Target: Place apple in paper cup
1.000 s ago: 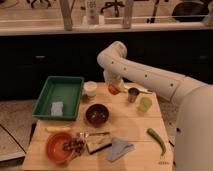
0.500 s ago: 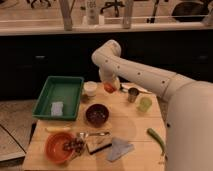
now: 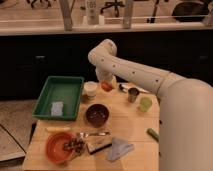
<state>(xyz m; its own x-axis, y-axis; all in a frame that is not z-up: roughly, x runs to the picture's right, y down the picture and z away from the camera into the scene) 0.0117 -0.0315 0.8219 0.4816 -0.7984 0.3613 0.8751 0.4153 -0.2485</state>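
Arm: the one arm (image 3: 135, 75) I steer is a thick, smooth tube in off-white, widening toward the body.
Elbow: the elbow joint (image 3: 102, 52) is rounded and bulbous, the same off-white, with a soft sheen on top.
Body: the body shell (image 3: 185, 120) is broad, pale grey-white and curved at the edges.
Gripper: the gripper (image 3: 106, 82) sits at the arm's far end beneath the wrist, mostly hidden from me, pressed shut right at the apple (image 3: 106, 87).

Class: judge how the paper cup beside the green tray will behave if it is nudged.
The paper cup is short and small, so likely light and easily slid or tipped. Its rim would probably dent if the pincer, shut on the apple close beside it, pressed down.
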